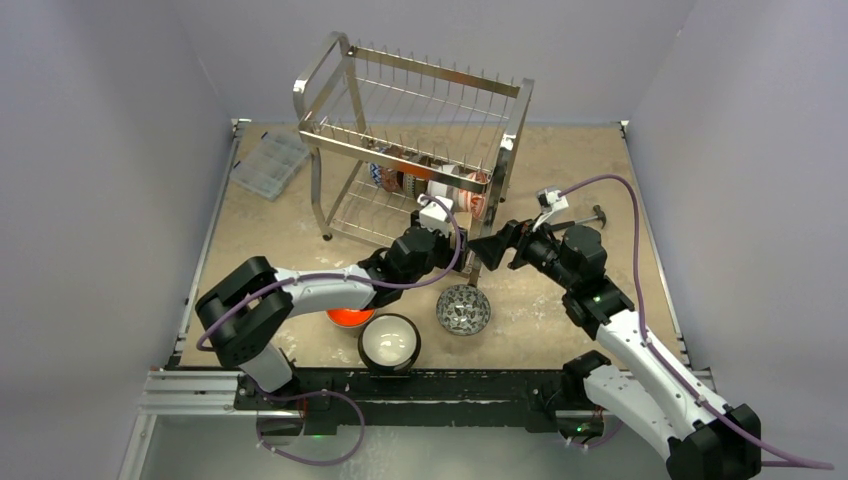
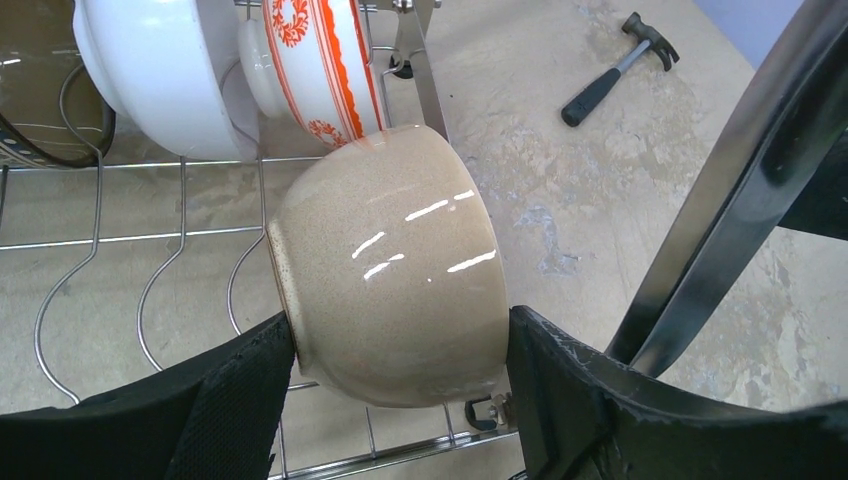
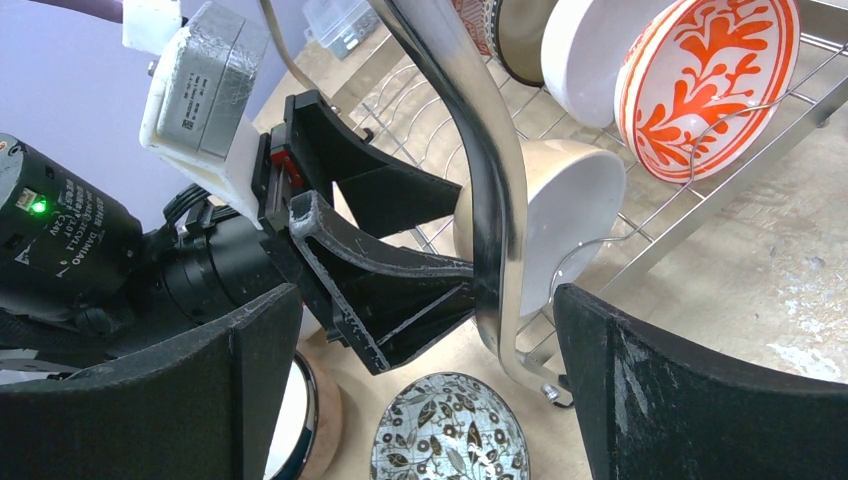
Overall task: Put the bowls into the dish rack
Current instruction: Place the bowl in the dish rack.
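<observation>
My left gripper (image 2: 400, 340) is opening around a glossy brown bowl (image 2: 385, 270), which is on edge over the prongs at the right end of the dish rack's (image 1: 400, 100) lower tier. The bowl's white inside shows in the right wrist view (image 3: 580, 210). Beside it in the rack stand a white bowl (image 2: 160, 70) and an orange-patterned bowl (image 2: 315, 60). My right gripper (image 3: 430, 400) is open, its fingers either side of the rack's front right leg (image 3: 495, 230). On the table lie a dark patterned bowl (image 1: 463, 309), a dark-rimmed white bowl (image 1: 389, 340) and an orange-red bowl (image 1: 350, 317), half hidden under my left arm.
A hammer (image 1: 590, 215) lies on the table right of the rack, behind my right arm. A flat clear plastic compartment box (image 1: 268, 163) sits at the far left. The rack's upper tier (image 1: 420, 110) overhangs the bowls. The two grippers are close together at the rack's right front corner.
</observation>
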Robot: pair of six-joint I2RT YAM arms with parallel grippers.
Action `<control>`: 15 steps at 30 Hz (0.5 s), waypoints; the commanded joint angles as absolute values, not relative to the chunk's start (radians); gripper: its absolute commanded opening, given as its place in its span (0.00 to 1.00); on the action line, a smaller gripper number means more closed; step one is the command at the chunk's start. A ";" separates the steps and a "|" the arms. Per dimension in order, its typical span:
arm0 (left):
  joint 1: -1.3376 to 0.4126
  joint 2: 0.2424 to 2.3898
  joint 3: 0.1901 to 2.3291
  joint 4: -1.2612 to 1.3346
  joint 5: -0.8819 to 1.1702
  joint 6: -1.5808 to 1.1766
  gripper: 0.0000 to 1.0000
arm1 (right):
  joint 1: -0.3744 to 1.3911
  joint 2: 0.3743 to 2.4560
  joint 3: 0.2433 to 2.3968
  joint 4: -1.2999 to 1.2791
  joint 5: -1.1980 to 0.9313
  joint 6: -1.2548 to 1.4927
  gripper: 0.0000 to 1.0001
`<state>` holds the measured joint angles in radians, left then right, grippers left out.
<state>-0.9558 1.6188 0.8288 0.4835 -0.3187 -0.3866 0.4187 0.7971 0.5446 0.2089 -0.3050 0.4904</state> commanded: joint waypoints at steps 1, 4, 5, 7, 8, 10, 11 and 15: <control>-0.964 1.554 0.837 0.522 -0.298 -0.421 0.75 | 0.416 0.779 0.547 0.235 -0.298 0.492 0.97; -0.963 1.522 0.829 0.491 -0.344 -0.432 0.85 | 0.416 0.785 0.539 0.247 -0.300 0.492 0.96; -0.961 1.510 0.828 0.481 -0.349 -0.433 0.87 | 0.416 0.790 0.541 0.247 -0.301 0.492 0.96; -0.956 1.485 0.828 0.450 -0.351 -0.438 0.88 | 0.416 0.801 0.542 0.256 -0.310 0.497 0.93; -0.953 1.468 0.827 0.433 -0.351 -0.441 0.88 | 0.416 0.805 0.537 0.273 -0.317 0.499 0.91; -0.948 1.446 0.819 0.413 -0.349 -0.447 0.89 | 0.416 0.817 0.531 0.295 -0.319 0.507 0.87; -0.944 1.432 0.817 0.402 -0.347 -0.452 0.89 | 0.416 0.823 0.534 0.299 -0.317 0.508 0.85; -0.939 1.372 0.794 0.373 -0.325 -0.459 0.89 | 0.416 0.851 0.547 0.299 -0.277 0.506 0.73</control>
